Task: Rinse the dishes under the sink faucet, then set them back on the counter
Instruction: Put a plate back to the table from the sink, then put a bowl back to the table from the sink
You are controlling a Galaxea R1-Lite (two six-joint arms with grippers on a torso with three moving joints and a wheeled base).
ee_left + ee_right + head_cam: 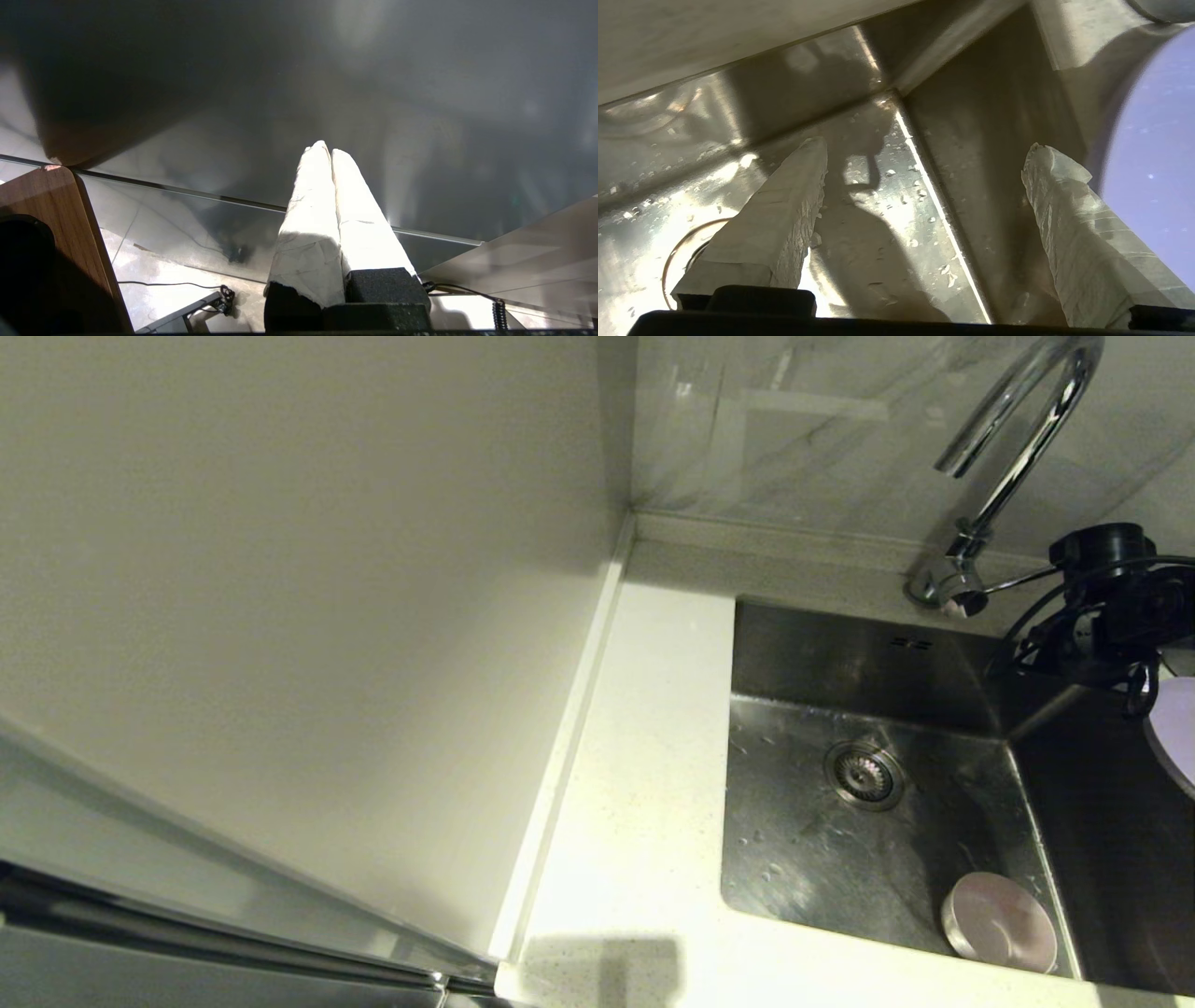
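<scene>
Jaws of the right gripper (924, 154) stood spread wide over the wet sink (803, 859) with nothing between them, while the left gripper (327, 149) was parked away from the work, its jaws pressed together on nothing.

From the head view, the right arm came in at the far right edge, just past the base of the faucet (1018, 448) and above the sink's right wall. Directly beside and below it, the lavender plate (1178, 737) showed only as a pale curved edge cut off by the frame. A small round pinkish dish, probably the bowl (999, 922), lay on the sink floor in the near right corner, well apart from the drain (864, 774). The counter (644, 784) stretched along the sink's left side. No mug could be seen.

From the left wrist view, the taped fingers (317, 210) touched along their length, pointing at a dark panel away from the sink.

From the right wrist view, the two fingers (784, 219) framed the corner where the sink's floor met its wall, water drops scattered over it. The plate (1157, 163) stood just outside one finger, its broad face turned toward the jaws rather than lying between them. By my judgement the coming grasp depended on shifting the jaws sideways toward the plate until its rim came between them; the right arm was plainly the nearer one.
</scene>
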